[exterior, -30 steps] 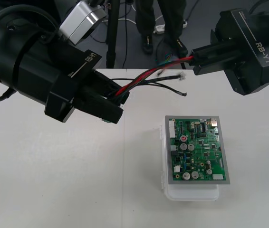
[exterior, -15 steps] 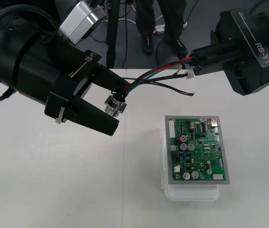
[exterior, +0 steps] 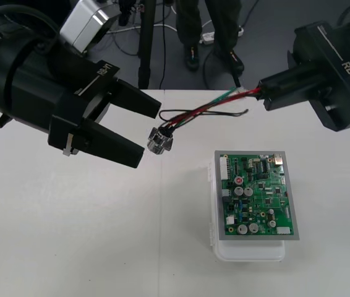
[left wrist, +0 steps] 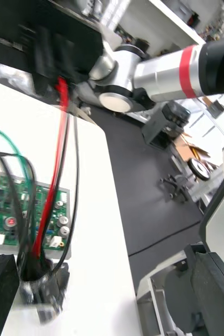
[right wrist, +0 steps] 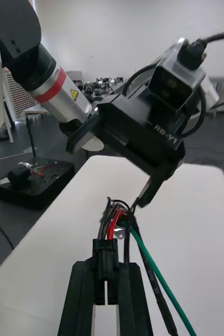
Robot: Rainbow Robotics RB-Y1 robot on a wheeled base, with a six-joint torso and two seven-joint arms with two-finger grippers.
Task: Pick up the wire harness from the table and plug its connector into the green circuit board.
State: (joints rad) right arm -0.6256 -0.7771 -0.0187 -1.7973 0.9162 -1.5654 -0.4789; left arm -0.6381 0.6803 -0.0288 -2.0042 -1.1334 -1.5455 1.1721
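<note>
Left gripper (exterior: 149, 137) sat over the table's (exterior: 70, 235) left, fingers wide apart, gripping nothing. The wire harness (exterior: 190, 114) hung in the air, its metal socket (exterior: 160, 141) just off those fingertips. Wires (exterior: 218, 102) ran right to the right gripper (exterior: 264, 96), clamped on the black plug (right wrist: 104, 262). Green circuit board (exterior: 256, 193) on white base (exterior: 249, 250) lay right of centre, nothing plugged in. Pickup looked done, insertion pending. The next move probably needs the plug lowered and aligned to a board header. Table was plain and light, with dark floor (exterior: 268, 25) beyond the far edge.
</note>
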